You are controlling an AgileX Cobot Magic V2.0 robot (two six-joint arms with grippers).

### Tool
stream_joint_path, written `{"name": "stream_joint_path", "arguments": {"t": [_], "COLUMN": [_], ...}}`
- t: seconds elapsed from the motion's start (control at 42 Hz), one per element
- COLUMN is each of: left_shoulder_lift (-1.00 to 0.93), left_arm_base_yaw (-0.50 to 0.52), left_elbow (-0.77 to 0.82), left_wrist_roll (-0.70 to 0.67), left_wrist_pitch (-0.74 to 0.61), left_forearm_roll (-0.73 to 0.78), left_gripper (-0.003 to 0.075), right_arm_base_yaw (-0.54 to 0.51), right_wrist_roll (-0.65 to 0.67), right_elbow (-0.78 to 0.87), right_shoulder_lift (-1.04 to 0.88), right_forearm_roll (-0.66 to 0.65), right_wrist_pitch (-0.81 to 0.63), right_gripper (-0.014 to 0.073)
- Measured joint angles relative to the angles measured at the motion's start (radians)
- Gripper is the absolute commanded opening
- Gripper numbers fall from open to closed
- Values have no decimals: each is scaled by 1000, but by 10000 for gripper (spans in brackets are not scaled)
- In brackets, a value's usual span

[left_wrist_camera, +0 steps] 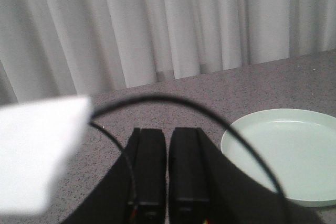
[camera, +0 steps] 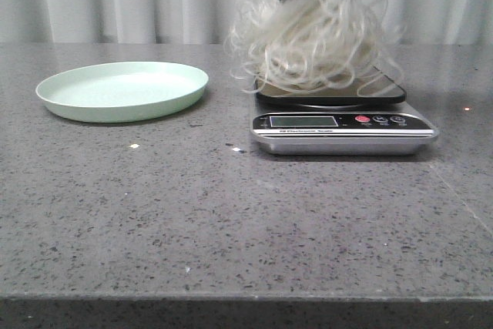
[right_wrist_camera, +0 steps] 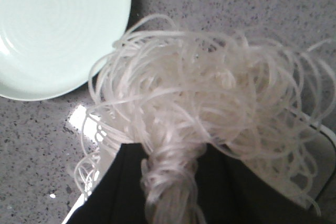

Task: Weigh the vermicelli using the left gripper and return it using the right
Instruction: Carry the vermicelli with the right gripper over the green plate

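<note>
Right gripper (right_wrist_camera: pixel 170 187) jaws clamped on vermicelli (camera: pixel 312 32), tangle hung over scale (camera: pixel 343 125) platform, left gripper (left_wrist_camera: pixel 168 174) jaws closed and empty, pale green plate (camera: pixel 123 92) on counter (camera: pixel 231 213).

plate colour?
Pale mint green plate, plain with no pattern; clearest in the front view.

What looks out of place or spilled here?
Nothing spilled. The vermicelli hangs from the right gripper over the scale, stray strands drooping past its left edge. The plate sits empty.
</note>
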Motion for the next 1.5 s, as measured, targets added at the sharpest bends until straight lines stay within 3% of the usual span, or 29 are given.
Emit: {"name": "stream_joint_path", "arguments": {"t": [0.214, 0.452, 0.905, 1.5], "left_shoulder_lift": [0, 0, 0, 0], "left_arm_base_yaw": [0, 0, 0, 0], "left_elbow": [0, 0, 0, 0], "left_wrist_roll": [0, 0, 0, 0], "left_wrist_pitch": [0, 0, 0, 0], "left_forearm_roll": [0, 0, 0, 0], "left_gripper": [137, 137, 137, 137], "right_arm_base_yaw": [14, 85, 268, 288], "right_wrist_roll": [-2, -2, -2, -2], "right_elbow": [-156, -256, -261, -261], "right_shoulder_lift": [0, 0, 169, 322], "right_forearm_roll": [9, 57, 78, 81], "right_wrist_pitch": [65, 29, -254, -379], "right_gripper": [158, 153, 153, 153]}}
